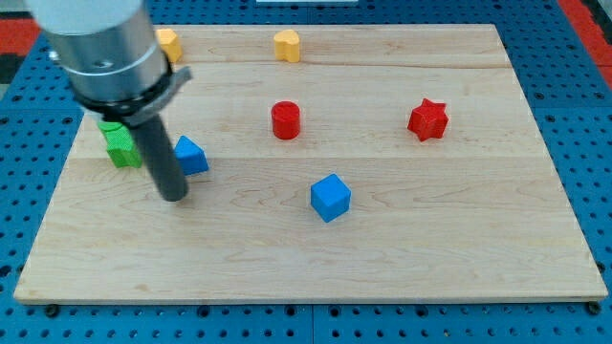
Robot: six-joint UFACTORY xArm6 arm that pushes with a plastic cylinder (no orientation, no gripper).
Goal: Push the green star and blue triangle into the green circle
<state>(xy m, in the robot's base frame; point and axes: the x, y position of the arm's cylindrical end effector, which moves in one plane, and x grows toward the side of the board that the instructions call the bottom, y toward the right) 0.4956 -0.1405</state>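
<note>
Blue triangle (191, 156) (small wedge), beside my tip (173, 196)

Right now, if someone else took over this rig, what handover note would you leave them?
My tip rests on the board just below and to the view's left of the blue triangle, close to touching it.
Two green blocks sit at the view's left edge, partly hidden behind the rod: one with another just above; which is star or circle I cannot tell.
Done: triangle lies near the greens.
Left: close the gap, confirm contact.
</note>
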